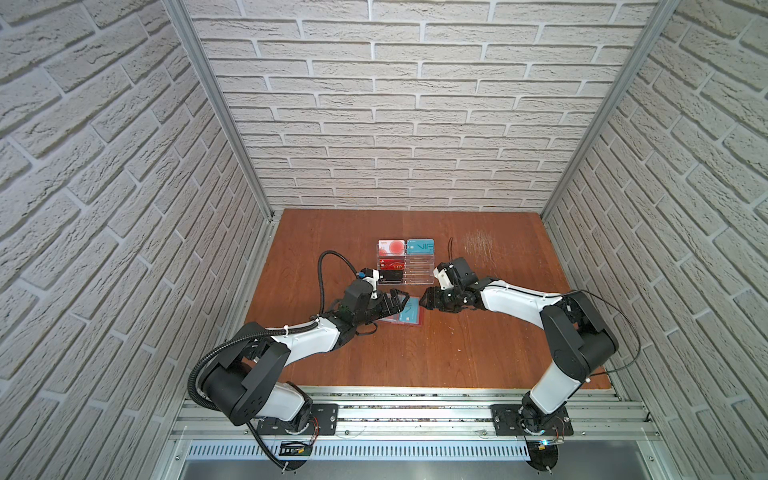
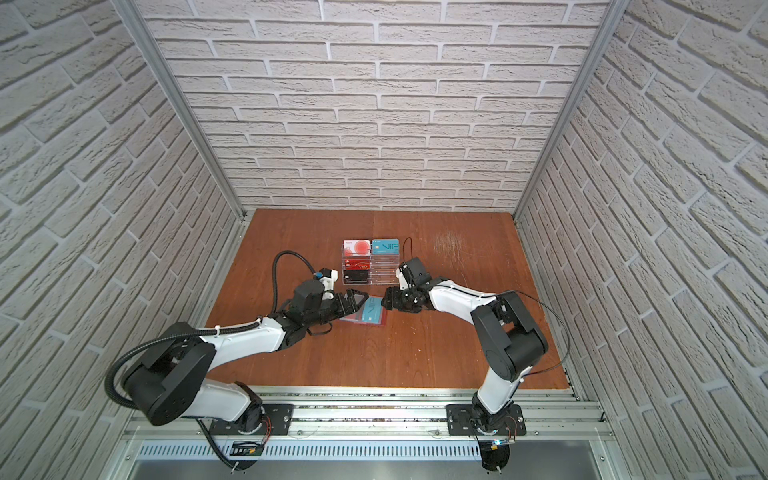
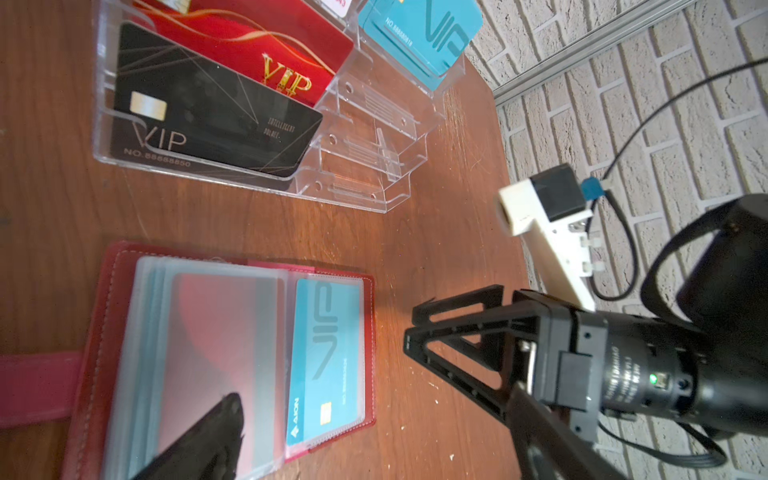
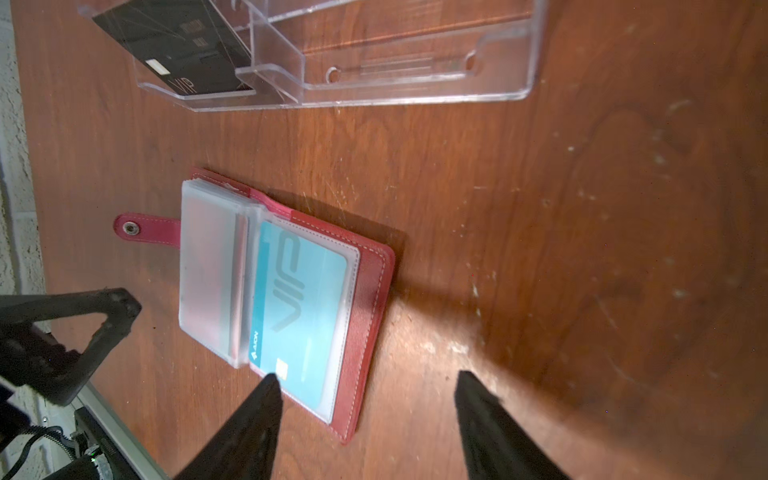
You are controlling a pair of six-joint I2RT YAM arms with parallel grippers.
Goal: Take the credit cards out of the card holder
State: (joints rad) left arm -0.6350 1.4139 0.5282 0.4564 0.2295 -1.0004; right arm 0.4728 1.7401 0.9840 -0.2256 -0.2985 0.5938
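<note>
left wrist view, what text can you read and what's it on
"VIP", "AION": teal credit card in the card holder; small number blurred.
"VIP", "NO.88888850": black card in the acrylic stand; small print unclear.
"VIP" in gold: red card, same stand.
"VIP": upper teal card, same stand; number unclear.

Open card holder [image 4: 371, 291], teal card [image 4: 305, 291] apparently sleeved

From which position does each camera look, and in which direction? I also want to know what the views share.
Top views, both: high above the arm bases, looking down on the table; both arms whole, left gripper and right gripper at the card holder.
Left wrist: low, looking along the table toward the acrylic stand; both own fingertips show.
Right wrist: above the holder's teal card; both own fingertips show, apart.
Shared: all show holder and stand.
</note>
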